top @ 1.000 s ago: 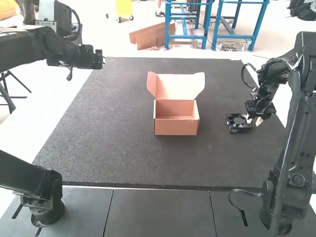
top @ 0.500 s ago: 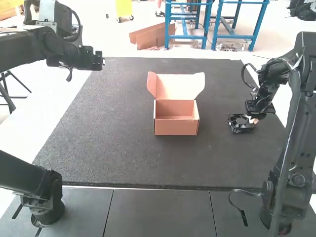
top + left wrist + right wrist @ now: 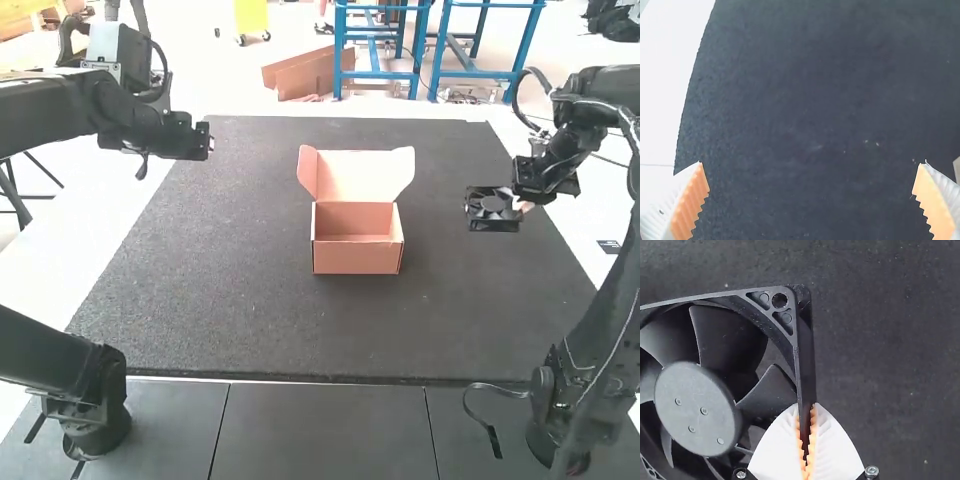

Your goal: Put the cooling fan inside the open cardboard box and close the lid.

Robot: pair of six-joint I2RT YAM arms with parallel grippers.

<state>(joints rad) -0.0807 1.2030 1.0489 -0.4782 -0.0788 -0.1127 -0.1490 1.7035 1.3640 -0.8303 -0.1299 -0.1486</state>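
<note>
A black square cooling fan (image 3: 491,209) hangs above the mat, to the right of the box, held by its right edge in my right gripper (image 3: 522,204). In the right wrist view the white ribbed fingers (image 3: 785,450) are shut on the frame of the fan (image 3: 715,390). The brown cardboard box (image 3: 357,238) stands open at the middle of the mat, its lid (image 3: 356,171) standing up at the back. My left gripper (image 3: 203,140) hovers over the mat's far left corner, open, with nothing between its orange pads (image 3: 689,202).
The black mat (image 3: 220,290) covers most of the table, with bare white table to its left and right. My right arm (image 3: 600,340) rises along the right edge.
The right gripper has lifted the fan off the mat and raised it. The left gripper shifted slightly toward the mat.
</note>
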